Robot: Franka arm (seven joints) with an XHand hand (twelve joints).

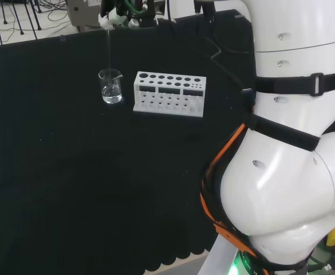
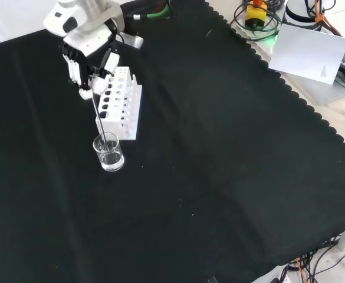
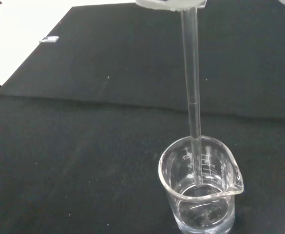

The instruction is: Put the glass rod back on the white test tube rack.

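Note:
A thin glass rod (image 3: 191,87) hangs upright from my hand (image 2: 87,65), its lower end inside a small clear beaker (image 3: 200,187) with a little liquid at the bottom. In the front view the rod (image 2: 99,115) runs down from the curled fingers into the beaker (image 2: 108,153). The white test tube rack (image 2: 120,101) stands just beyond the beaker in that view, close beside the hand. In the head view the rod (image 1: 109,51) rises from the beaker (image 1: 111,87), with the rack (image 1: 169,93) to its right and the hand (image 1: 114,17) at the top edge.
Black cloth (image 2: 219,165) covers the bench. The arm's big white links (image 1: 293,149) take up the right of the head view. Cables, a yellow device and white paper (image 2: 311,50) lie off the cloth's scalloped edge at the front view's upper right.

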